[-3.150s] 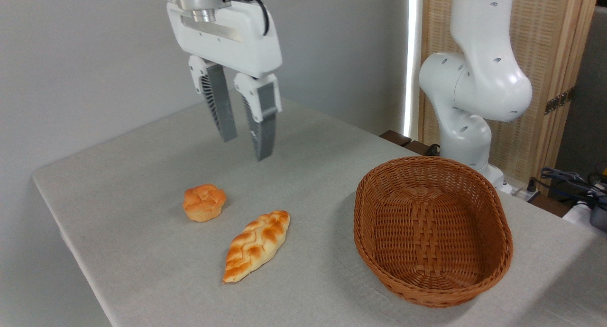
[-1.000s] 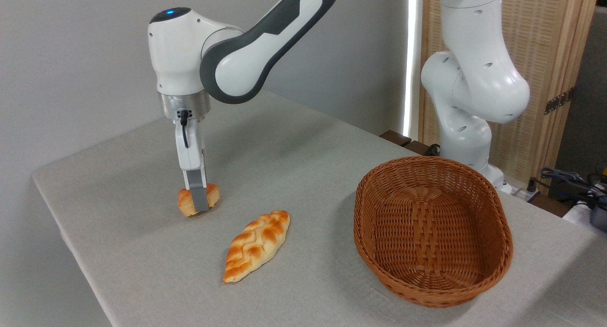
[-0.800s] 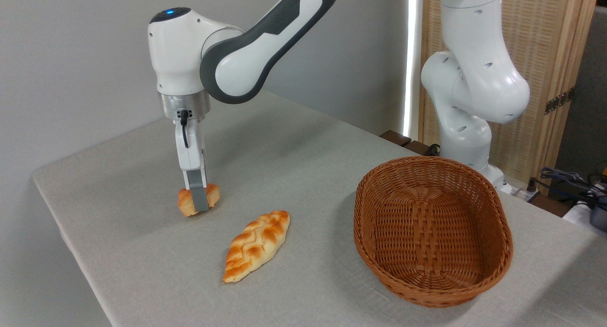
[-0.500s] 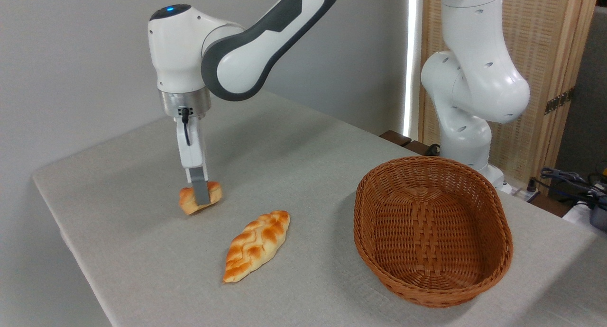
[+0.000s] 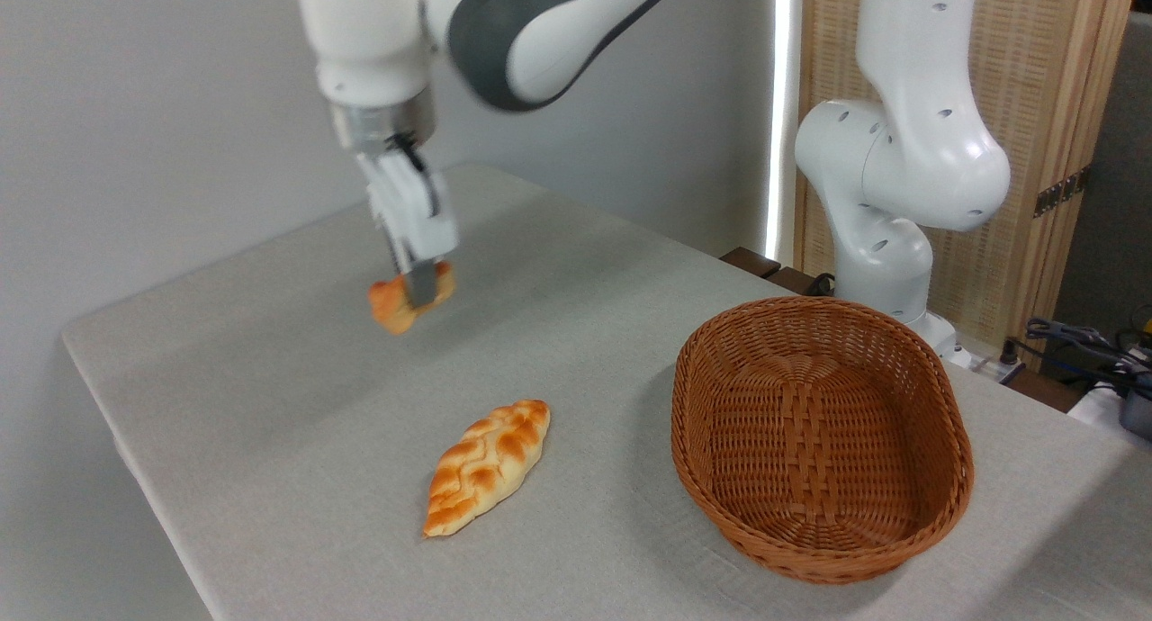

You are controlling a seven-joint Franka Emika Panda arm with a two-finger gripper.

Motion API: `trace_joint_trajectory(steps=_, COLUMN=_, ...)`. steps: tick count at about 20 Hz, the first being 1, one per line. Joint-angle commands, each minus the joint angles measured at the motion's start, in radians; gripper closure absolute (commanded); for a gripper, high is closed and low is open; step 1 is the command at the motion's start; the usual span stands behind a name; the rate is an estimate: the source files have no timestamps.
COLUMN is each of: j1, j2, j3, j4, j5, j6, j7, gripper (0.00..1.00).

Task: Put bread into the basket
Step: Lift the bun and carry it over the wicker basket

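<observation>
1. Up went the bread (image 5: 389,304) off the table (image 5: 270,477), clamped in the gripper (image 5: 419,290), upper left of centre.
2. Braided loaf (image 5: 487,465) lay at lower centre; basket (image 5: 945,423) sat at lower right, well apart.

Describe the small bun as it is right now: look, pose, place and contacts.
The bread is a small, round, golden-orange bun with a lumpy top, slightly blurred. It hangs in the air, clear of the grey table, tilted, clamped in the pincer, whose near finger crosses its right part. Only the pincer touches it. It is up and left of the braided loaf and well left of the wicker basket, which holds nothing.
</observation>
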Motion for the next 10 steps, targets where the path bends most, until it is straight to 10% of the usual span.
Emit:
trace_joint_trajectory(steps=1, j1=0.001, j2=-0.111, j3=0.105, j4=-0.026, j5=-0.031, j6=-0.173, j7=0.084, gripper=0.98)
trace_joint_trajectory(steps=10, j1=0.003, j2=-0.359, j3=0.343, j4=-0.32, j5=0.072, j6=-0.294, j7=0.595, gripper=0.92)
